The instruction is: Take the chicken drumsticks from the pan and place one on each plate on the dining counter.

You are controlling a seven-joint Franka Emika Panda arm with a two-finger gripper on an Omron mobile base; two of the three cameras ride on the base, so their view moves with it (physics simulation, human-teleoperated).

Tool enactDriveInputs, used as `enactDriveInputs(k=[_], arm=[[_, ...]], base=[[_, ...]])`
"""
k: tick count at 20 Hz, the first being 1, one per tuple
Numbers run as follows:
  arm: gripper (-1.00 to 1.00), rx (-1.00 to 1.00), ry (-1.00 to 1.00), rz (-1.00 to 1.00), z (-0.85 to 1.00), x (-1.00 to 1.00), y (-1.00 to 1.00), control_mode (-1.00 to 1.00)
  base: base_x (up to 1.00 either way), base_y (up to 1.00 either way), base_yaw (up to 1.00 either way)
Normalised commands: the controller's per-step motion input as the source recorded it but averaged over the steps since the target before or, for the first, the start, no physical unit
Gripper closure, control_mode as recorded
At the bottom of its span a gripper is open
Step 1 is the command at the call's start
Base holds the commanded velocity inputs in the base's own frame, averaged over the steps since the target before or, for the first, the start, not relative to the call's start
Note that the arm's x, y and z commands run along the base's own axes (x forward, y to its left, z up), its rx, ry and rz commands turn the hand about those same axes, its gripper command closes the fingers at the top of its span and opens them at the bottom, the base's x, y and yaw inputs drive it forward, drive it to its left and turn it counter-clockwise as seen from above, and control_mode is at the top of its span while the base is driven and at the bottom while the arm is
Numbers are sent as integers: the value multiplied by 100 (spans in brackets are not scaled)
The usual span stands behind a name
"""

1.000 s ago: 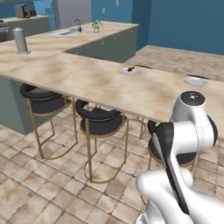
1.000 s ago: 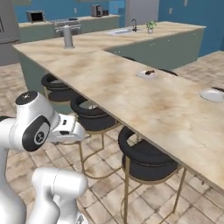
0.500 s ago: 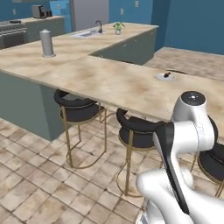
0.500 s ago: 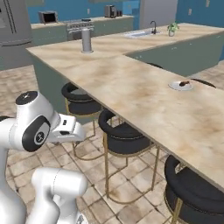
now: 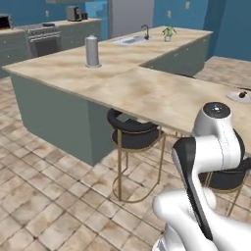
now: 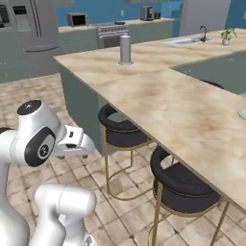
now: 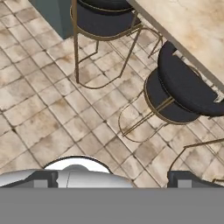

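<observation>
Gripper: the gripper (image 7: 113,180) points down at the tiled floor (image 7: 52,100). Its two dark fingertips (image 7: 43,179) stand wide apart with nothing between them, so it is carrying nothing.

Beneath it: two black-cushioned stools (image 7: 183,87) stand near the dining counter (image 5: 162,95), whose edge crosses the far right corner of the hand view.

Arm: folded low and close to the base, on the near side of the counter and well apart from anything on its top.

Plate: a white plate (image 5: 233,96) sits on the counter top at the far right, cut by the picture edge.

Drumstick: a small dark lump (image 5: 242,93) lies on that plate. It may be a drumstick, but it is too small to be sure.

Handling, judged: a drumstick is light and firm but rounded, with a skin that could be greasy. Best to pinch across the thick bulb, since the thin bone end could swivel or slip out.

Cut off: a pale sliver at the right edge of the right base view could be the same plate; I cannot tell.

Pan: I cannot say where it stands.

Far worktop: a steel canister (image 5: 92,51) and a sink (image 5: 131,40), neither part of the job.
</observation>
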Motion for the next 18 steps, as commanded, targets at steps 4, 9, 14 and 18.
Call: enactDriveInputs(k=[4, 9, 14, 18], arm=[[-100, 0, 0, 0, 0, 0, 0, 100], [-100, 0, 0, 0, 0, 0, 0, 100], [-100, 0, 0, 0, 0, 0, 0, 100], [-100, 0, 0, 0, 0, 0, 0, 100]], base=[[100, 100, 1], [100, 100, -9], [100, 100, -16], [100, 100, -20]])
